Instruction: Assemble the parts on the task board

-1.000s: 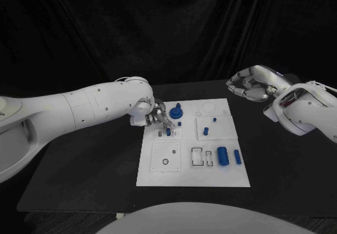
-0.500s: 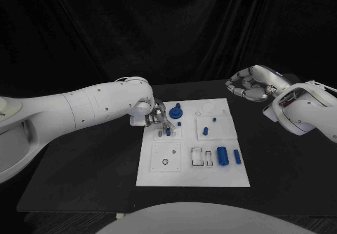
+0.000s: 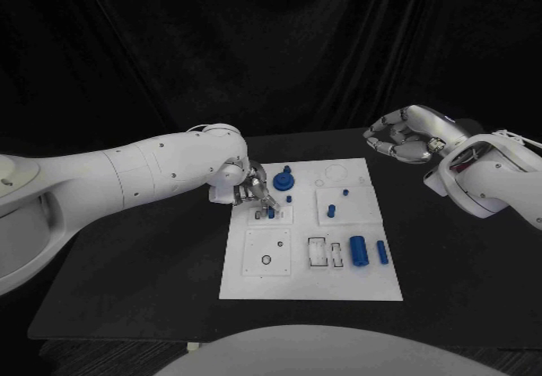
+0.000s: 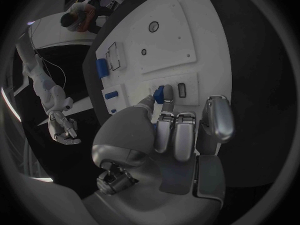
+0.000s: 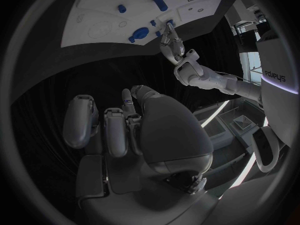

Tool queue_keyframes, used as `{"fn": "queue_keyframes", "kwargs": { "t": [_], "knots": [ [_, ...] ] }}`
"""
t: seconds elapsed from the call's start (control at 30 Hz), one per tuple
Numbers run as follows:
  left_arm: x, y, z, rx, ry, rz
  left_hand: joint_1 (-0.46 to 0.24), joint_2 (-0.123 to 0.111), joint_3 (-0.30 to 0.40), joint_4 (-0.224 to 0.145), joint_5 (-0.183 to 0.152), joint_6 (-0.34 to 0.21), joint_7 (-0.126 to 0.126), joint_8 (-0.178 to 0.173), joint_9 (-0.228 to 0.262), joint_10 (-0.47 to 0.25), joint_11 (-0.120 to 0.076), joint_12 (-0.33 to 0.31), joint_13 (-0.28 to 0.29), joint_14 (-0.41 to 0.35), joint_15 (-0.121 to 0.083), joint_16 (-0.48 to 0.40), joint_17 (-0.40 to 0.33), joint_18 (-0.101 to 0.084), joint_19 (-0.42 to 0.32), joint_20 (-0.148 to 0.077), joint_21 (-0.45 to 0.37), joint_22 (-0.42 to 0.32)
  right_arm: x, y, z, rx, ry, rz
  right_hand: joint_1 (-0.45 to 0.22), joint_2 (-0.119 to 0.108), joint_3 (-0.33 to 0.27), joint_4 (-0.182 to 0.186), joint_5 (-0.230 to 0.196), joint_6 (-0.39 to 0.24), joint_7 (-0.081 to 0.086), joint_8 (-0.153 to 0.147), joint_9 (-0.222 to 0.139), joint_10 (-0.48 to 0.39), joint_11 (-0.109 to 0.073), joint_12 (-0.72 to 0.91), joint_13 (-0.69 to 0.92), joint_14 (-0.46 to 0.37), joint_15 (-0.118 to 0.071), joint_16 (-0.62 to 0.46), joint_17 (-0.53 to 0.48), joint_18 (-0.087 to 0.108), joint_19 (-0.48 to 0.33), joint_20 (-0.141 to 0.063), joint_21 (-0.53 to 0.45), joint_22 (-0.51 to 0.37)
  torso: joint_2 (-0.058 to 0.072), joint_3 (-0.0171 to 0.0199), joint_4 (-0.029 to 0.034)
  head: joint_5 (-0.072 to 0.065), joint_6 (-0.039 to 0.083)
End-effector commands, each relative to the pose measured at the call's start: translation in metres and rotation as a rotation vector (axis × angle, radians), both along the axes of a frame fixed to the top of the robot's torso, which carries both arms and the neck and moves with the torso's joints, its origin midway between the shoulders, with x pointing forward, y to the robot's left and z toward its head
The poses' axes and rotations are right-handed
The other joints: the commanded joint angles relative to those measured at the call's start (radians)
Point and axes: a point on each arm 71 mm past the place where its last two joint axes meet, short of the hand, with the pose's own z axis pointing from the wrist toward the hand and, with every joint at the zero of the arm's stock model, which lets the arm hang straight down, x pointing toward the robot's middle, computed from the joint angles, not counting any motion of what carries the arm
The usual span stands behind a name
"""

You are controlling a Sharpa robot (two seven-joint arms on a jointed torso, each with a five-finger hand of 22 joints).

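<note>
On the matte black table (image 3: 147,266), the left hand (image 3: 247,186) pinches a small blue peg (image 4: 160,93) upright over the glossy white task board (image 3: 311,283), apparently to seat it, while the right hand (image 3: 402,138) hovers clear, fingers curled, holding nothing.

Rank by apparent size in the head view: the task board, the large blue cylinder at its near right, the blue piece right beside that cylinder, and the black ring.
1. task board
2. large blue cylinder
3. blue piece beside it, similar length but clearly thinner
4. black ring
</note>
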Motion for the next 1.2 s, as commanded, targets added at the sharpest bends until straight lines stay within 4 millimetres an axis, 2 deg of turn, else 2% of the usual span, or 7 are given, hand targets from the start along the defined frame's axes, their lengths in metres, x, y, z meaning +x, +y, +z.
{"fn": "queue_keyframes", "kwargs": {
  "t": [0.03,0.1,0.2,0.43,0.73,0.9,1.2],
  "knots": [
    [-0.001,-0.001,-0.002,0.008,0.016,-0.014,0.009,-0.003,0.012,-0.014,0.023,0.002,0.001,-0.008,-0.002,0.074,0.006,-0.006,0.238,0.104,0.007,0.003,0.263,0.005,-0.009,0.001,-0.004,0.166,0.0,-0.001,-0.002,-0.005,0.014,-0.014,0.007,0.001,0.006,-0.003,0.003,0.003,-0.001,-0.003,-0.001,0.085,0.003,-0.007,0.229,0.061,0.009,-0.003,0.057,0.016,-0.01,0.0,-0.004,0.157,0.0,0.0,0.0002,0.002,0.0],
    [-0.001,-0.001,-0.002,0.005,0.015,-0.014,0.015,-0.005,0.03,-0.028,0.059,0.0,0.001,-0.013,-0.005,0.073,0.005,-0.007,0.237,0.104,0.006,0.003,0.263,0.005,-0.01,0.0,-0.006,0.165,0.0,0.0,-0.002,-0.005,0.015,-0.014,0.007,0.001,0.006,-0.003,0.003,0.003,-0.001,-0.003,-0.001,0.085,0.003,-0.007,0.229,0.061,0.009,-0.003,0.057,0.016,-0.01,0.0,-0.004,0.157,0.0,-0.0001,0.0001,0.002,0.0],
    [-0.001,-0.002,-0.002,0.001,0.013,-0.015,0.024,-0.009,0.06,-0.048,0.083,-0.002,-0.001,-0.017,-0.008,0.072,0.004,-0.008,0.236,0.104,0.005,0.003,0.263,0.005,-0.011,-0.001,-0.007,0.165,0.0,0.0,-0.002,-0.006,0.017,-0.013,0.007,0.001,0.006,-0.003,0.003,0.003,-0.001,-0.003,-0.001,0.085,0.003,-0.007,0.229,0.061,0.009,-0.003,0.057,0.016,-0.01,0.0,-0.004,0.157,0.0,-0.0002,0.0,0.004,0.0],
    [-0.001,-0.003,-0.001,-0.017,-0.001,-0.011,0.021,-0.033,0.145,-0.091,0.168,-0.007,0.0,-0.019,-0.012,0.07,0.003,-0.01,0.235,0.104,0.004,0.003,0.263,0.006,-0.014,-0.002,-0.01,0.164,0.0,0.0,-0.003,-0.008,0.023,-0.012,0.007,0.002,0.007,-0.004,0.003,0.006,-0.001,-0.002,0.0,0.084,0.003,-0.007,0.227,0.06,0.009,-0.006,0.053,0.017,-0.012,0.0,-0.01,0.155,0.0,0.0001,0.0,0.006,0.0],
    [-0.003,-0.006,0.0,-0.041,-0.015,-0.012,-0.005,-0.052,0.208,-0.115,0.174,-0.013,0.003,-0.02,-0.012,0.066,0.005,-0.015,0.232,0.104,0.006,0.003,0.263,0.007,-0.019,-0.001,-0.016,0.162,0.0,0.0,-0.003,-0.012,0.033,-0.015,0.007,0.002,0.008,-0.004,0.003,0.01,-0.002,0.0,0.0,0.083,0.002,-0.008,0.225,0.06,0.008,-0.008,0.049,0.018,-0.014,0.0,-0.014,0.154,0.0,0.0,0.0003,0.006,0.0],
    [-0.005,-0.005,0.0,-0.049,-0.029,-0.003,-0.018,-0.07,0.274,-0.155,0.182,-0.013,0.002,-0.015,-0.006,0.065,0.004,-0.015,0.232,0.104,0.006,0.003,0.263,0.007,-0.018,-0.001,-0.015,0.163,0.0,0.0,-0.004,-0.014,0.038,-0.017,0.007,0.002,0.008,-0.005,0.003,0.011,-0.002,0.001,0.001,0.082,0.002,-0.009,0.224,0.059,0.008,-0.009,0.048,0.018,-0.014,0.0,-0.016,0.153,0.0,0.0004,0.0001,0.006,0.0],
    [-0.013,0.0,0.003,-0.081,-0.07,0.027,-0.037,-0.078,0.323,-0.182,0.186,-0.011,0.001,-0.008,0.005,0.064,0.003,-0.018,0.23,0.104,0.004,0.003,0.263,0.006,-0.015,-0.001,-0.012,0.164,0.0,-0.002,-0.004,-0.016,0.043,-0.025,0.007,0.002,0.008,-0.005,0.003,0.012,-0.002,0.001,0.001,0.08,0.002,-0.01,0.22,0.058,0.008,-0.012,0.043,0.019,-0.016,0.0,-0.022,0.152,0.0,-0.0002,-0.0002,0.005,0.0]
  ]
}}
